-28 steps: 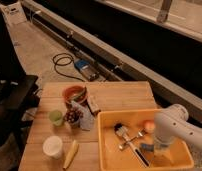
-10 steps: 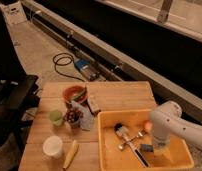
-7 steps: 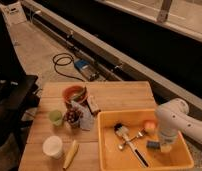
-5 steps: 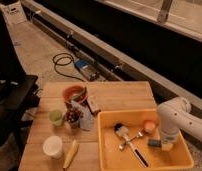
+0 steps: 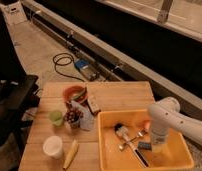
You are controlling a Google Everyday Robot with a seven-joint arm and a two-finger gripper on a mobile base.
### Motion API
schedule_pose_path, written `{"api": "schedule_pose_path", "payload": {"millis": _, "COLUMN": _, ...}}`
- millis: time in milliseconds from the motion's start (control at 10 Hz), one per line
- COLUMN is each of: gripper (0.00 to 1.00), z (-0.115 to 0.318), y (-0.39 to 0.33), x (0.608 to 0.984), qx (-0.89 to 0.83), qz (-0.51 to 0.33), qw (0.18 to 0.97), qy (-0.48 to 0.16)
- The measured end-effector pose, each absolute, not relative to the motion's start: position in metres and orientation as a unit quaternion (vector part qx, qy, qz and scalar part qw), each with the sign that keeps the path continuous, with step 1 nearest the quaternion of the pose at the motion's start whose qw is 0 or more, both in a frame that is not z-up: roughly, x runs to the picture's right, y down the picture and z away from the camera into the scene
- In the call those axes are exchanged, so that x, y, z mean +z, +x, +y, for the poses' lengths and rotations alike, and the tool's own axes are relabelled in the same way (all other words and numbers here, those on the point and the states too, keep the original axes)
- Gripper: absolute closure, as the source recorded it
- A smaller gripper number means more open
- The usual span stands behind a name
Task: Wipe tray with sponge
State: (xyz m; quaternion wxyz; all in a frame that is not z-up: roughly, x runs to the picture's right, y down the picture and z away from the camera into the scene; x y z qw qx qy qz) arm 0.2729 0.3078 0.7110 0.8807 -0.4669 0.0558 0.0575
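The tray (image 5: 108, 150) is a large yellow-orange bin on the right part of the wooden table. My gripper (image 5: 157, 146) reaches down from the white arm (image 5: 166, 117) into the tray's right half, low over the floor of it. The sponge (image 5: 144, 145), a small blue-grey block, is held at the gripper's left side. A black-handled brush (image 5: 129, 142) with pale bristles lies diagonally in the tray's middle. A small orange-pink ball (image 5: 145, 125) sits near the tray's far wall.
Left of the tray on the table (image 5: 119, 95) stand an orange-brown bowl (image 5: 74, 93), a green cup (image 5: 56, 117), a white cup (image 5: 53, 146), a banana (image 5: 71, 153) and a small dark bowl (image 5: 71, 116). A black chair (image 5: 11, 97) stands at the left.
About a second ago the arm stood in nearly the same place over the tray. It has swung right and back left with the sponge, and is still moving.
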Motion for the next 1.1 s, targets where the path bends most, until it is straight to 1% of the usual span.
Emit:
{"api": "schedule_pose_path", "payload": {"millis": 300, "gripper": 1.00, "z": 0.310, "y": 0.279, "x": 0.709, "qx": 0.051, "qz": 0.081, "qw": 0.881, "qy": -0.463}}
{"api": "schedule_pose_path", "payload": {"millis": 500, "gripper": 1.00, "z": 0.304, "y": 0.312, "x": 0.716, "qx": 0.055, "qz": 0.121, "qw": 0.885, "qy": -0.446}}
{"api": "schedule_pose_path", "payload": {"millis": 700, "gripper": 1.00, "z": 0.291, "y": 0.328, "x": 0.730, "qx": 0.056, "qz": 0.144, "qw": 0.889, "qy": -0.431}}
{"api": "schedule_pose_path", "payload": {"millis": 900, "gripper": 1.00, "z": 0.288, "y": 0.330, "x": 0.735, "qx": 0.062, "qz": 0.148, "qw": 0.891, "qy": -0.424}}
{"api": "schedule_pose_path", "payload": {"millis": 1100, "gripper": 1.00, "z": 0.286, "y": 0.309, "x": 0.740, "qx": 0.074, "qz": 0.117, "qw": 0.893, "qy": -0.429}}
